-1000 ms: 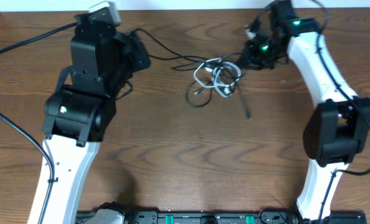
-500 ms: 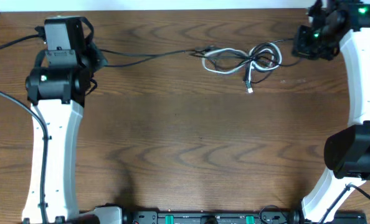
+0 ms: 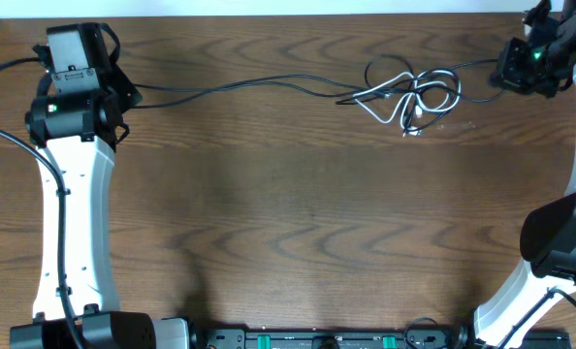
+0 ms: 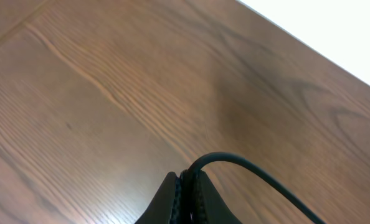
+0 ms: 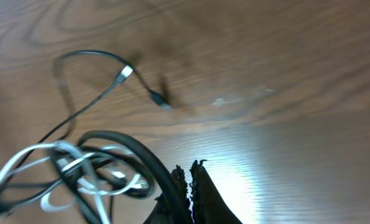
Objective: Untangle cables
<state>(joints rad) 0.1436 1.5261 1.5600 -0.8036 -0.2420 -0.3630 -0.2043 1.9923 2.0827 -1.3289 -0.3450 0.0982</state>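
A: While the knot (image 3: 411, 94) sits at the far R side of the table (image 3: 288, 223), how much can be called done?

B: Only part, it's judged. One long black cord (image 3: 240, 85) is drawn out nearly straight from the knot to the L gripper (image 3: 125, 92), which is clenched on a bend in it. A second black cord (image 3: 472, 66) is run from the knot's other side to the R gripper (image 3: 509, 73). That claw is also clamped tight, and the cord appears nipped at its tips.

A: What's left?

B: The middle isn't undone yet. The white cord (image 3: 385, 92) is looped w/ black loops and crossed several times, and none of the cords is laid apart yet. A loose plug end (image 3: 411, 131) is seen just beside the knot, on the near side.

A: Anything in the way?

B: Arm wiring (image 3: 7, 66) is hung by the L arm, well apart from the cords. Both claws are parked near the far corners, so little room for more outward pull is expected. It's judged that the loops must be picked open w/ a re-grip nearer the knot.
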